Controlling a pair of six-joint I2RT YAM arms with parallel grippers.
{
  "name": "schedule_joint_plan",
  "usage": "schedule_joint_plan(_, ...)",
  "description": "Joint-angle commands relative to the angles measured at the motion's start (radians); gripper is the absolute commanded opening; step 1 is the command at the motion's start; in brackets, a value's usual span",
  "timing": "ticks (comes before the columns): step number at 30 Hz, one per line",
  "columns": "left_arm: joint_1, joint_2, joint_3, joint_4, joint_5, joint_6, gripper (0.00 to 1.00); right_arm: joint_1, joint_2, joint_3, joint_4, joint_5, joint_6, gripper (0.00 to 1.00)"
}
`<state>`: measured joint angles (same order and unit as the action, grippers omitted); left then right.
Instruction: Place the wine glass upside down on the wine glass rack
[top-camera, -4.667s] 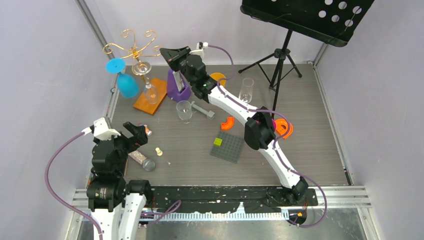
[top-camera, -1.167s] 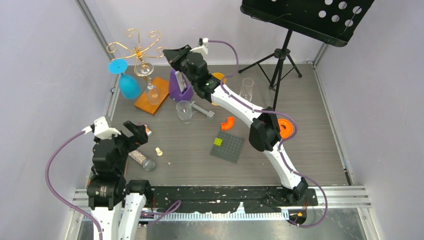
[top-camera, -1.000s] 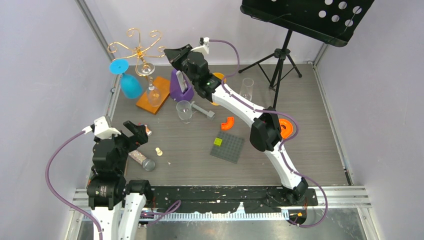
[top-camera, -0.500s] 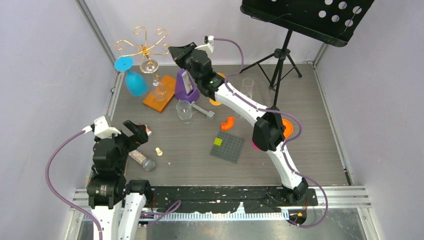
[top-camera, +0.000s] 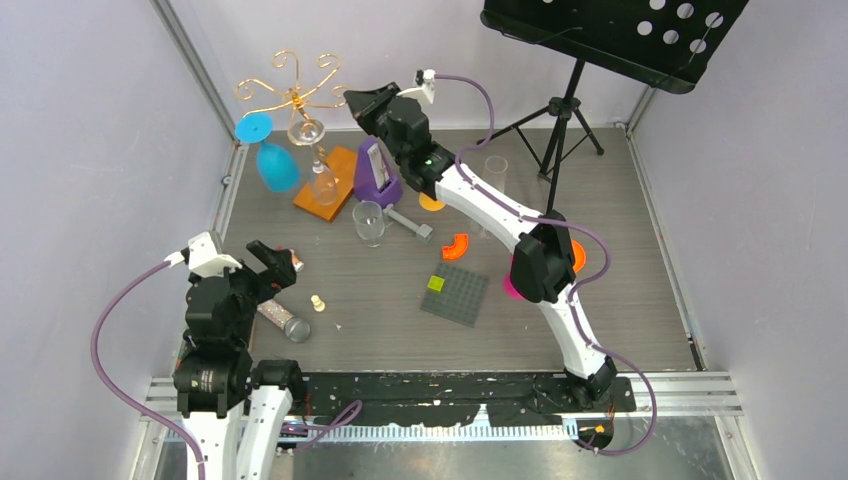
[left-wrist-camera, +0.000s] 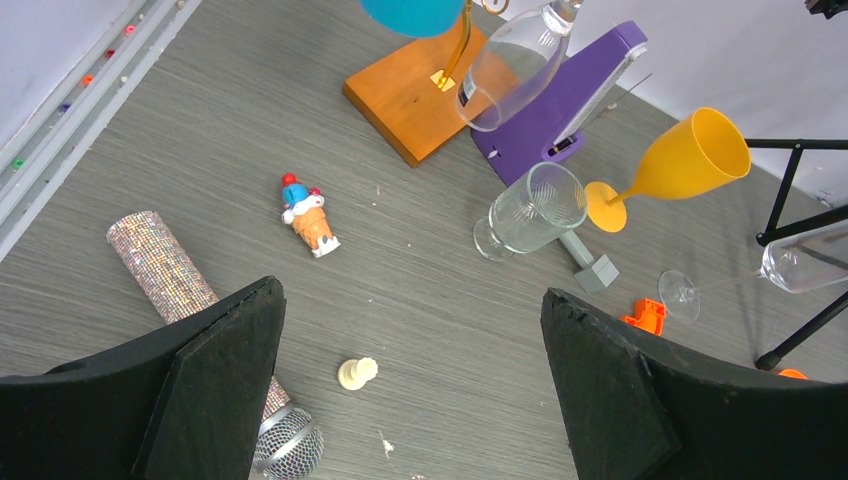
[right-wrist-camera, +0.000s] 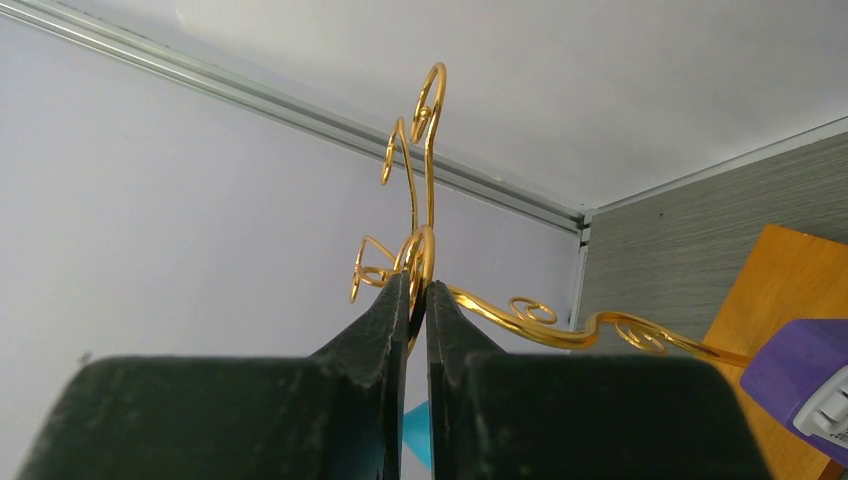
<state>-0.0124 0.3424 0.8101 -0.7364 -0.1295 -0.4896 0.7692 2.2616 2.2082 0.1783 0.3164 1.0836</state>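
The gold wire rack (top-camera: 290, 92) stands on its orange base (top-camera: 330, 172) at the back left. A blue wine glass (top-camera: 276, 166) and a clear wine glass (top-camera: 322, 182) hang upside down from it. My right gripper (top-camera: 354, 101) is shut on the rack's gold wire at a scroll arm on its right side. Scroll arms (right-wrist-camera: 560, 328) spread to the gripper's left. My left gripper (top-camera: 270, 262) is open and empty, high above the table at the near left (left-wrist-camera: 410, 300). The left wrist view shows the base (left-wrist-camera: 415, 90) and the hanging clear bowl (left-wrist-camera: 505, 65).
A purple wedge-shaped object (top-camera: 377, 172) stands beside the base. A clear goblet (top-camera: 368, 222), a yellow glass on its side (left-wrist-camera: 690, 160) and a clear flute (top-camera: 492, 178) are nearby. A microphone (top-camera: 281, 318), chess piece (top-camera: 317, 302), grey baseplate (top-camera: 455, 293) and music stand (top-camera: 560, 110) are around.
My right gripper has pulled the rack to the right and slightly back, with both hanging glasses and the orange base moving along. The left arm has not moved.
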Motion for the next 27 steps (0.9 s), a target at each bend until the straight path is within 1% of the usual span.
schedule_joint_plan(1,-0.003,0.007,0.008,0.040,0.004,0.000,0.95,-0.022,-0.119,0.031,0.164,0.058,0.018,0.05)
schedule_joint_plan(10,-0.003,0.004,0.006,0.036,0.000,0.000,0.95,-0.040,-0.084,0.039,0.141,0.040,0.056,0.05)
schedule_joint_plan(12,-0.003,0.006,0.007,0.037,0.001,-0.001,0.95,-0.043,-0.080,0.037,0.142,0.036,0.062,0.07)
schedule_joint_plan(14,-0.003,0.006,0.006,0.037,0.001,0.000,0.96,-0.046,-0.077,0.034,0.146,0.030,0.067,0.10)
schedule_joint_plan(16,-0.003,0.006,0.006,0.038,0.001,-0.001,0.96,-0.050,-0.073,0.034,0.147,0.024,0.072,0.15)
schedule_joint_plan(18,-0.003,0.008,0.007,0.039,0.001,0.000,0.95,-0.055,-0.069,0.035,0.149,0.015,0.080,0.19)
schedule_joint_plan(21,-0.003,0.007,0.005,0.040,0.001,-0.001,0.95,-0.063,-0.060,0.035,0.158,-0.002,0.101,0.20)
schedule_joint_plan(27,-0.003,0.007,0.006,0.037,-0.001,0.000,0.95,-0.077,-0.032,0.058,0.169,-0.054,0.145,0.30)
